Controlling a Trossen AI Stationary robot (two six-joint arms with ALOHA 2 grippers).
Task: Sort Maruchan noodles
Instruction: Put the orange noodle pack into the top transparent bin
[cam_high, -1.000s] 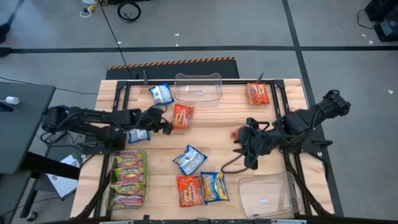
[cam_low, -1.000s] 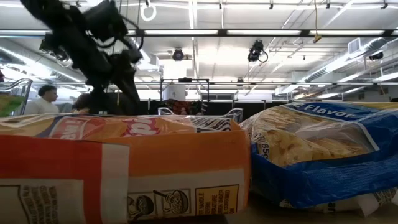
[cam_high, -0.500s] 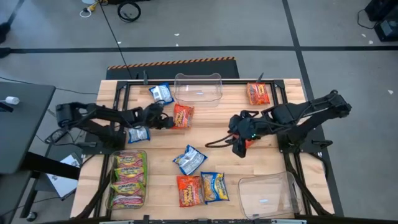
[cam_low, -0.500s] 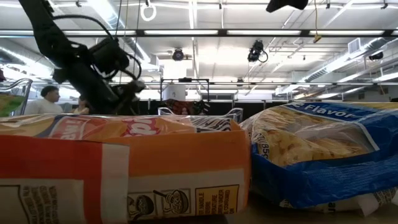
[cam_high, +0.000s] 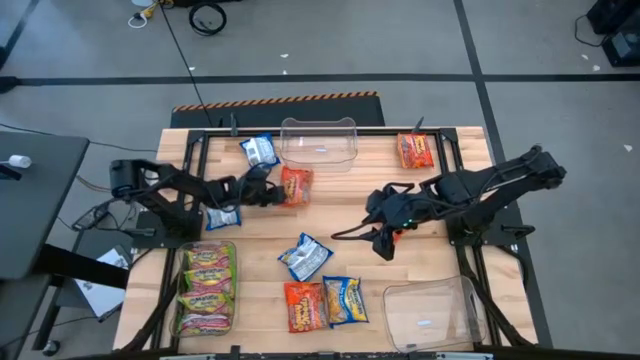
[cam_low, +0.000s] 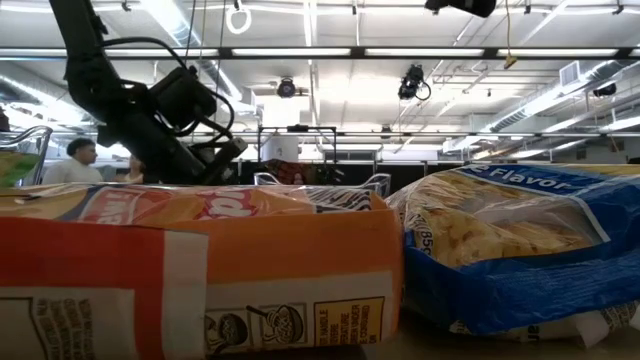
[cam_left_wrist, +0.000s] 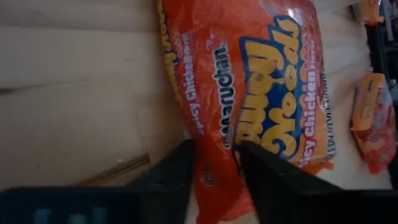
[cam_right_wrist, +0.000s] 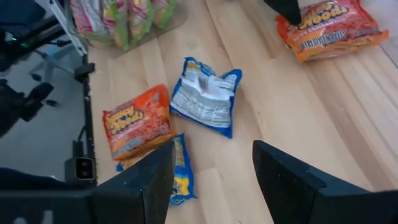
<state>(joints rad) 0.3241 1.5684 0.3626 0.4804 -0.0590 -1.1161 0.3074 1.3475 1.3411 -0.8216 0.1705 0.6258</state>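
A red-orange noodle packet (cam_high: 294, 186) lies flat on the table, and my left gripper (cam_high: 268, 193) is shut on its left end. My right gripper (cam_high: 385, 243) hangs open above the table's middle right and touches nothing. The right wrist view looks down on a blue-white packet (cam_right_wrist: 205, 96), a red-orange packet (cam_right_wrist: 134, 121) and a blue-yellow packet (cam_right_wrist: 180, 177). Green-pink-yellow packets (cam_high: 206, 287) fill the left clear bin. More packets lie at the far left (cam_high: 260, 150), by the left arm (cam_high: 222, 216) and at the far right (cam_high: 415, 150). My left gripper pinches the red-orange packet's end edge (cam_left_wrist: 214, 177) between its two fingers (cam_left_wrist: 177, 171), coming low from the table's left. The plastic crinkles between them. The rest of the packet (cam_left_wrist: 267, 93) lies flat on the table.
An empty clear bin (cam_high: 320, 142) stands at the far edge and another (cam_high: 430, 312) at the near right corner. In the low view a red-orange packet (cam_low: 200, 260) and a blue one (cam_low: 520, 240) fill the foreground. People show in the room behind.
My right gripper has swung from beside the near right bin toward the table's middle and a little toward the far edge. My left arm has stretched toward the right and dropped lower onto the red-orange packet. No packet has moved.
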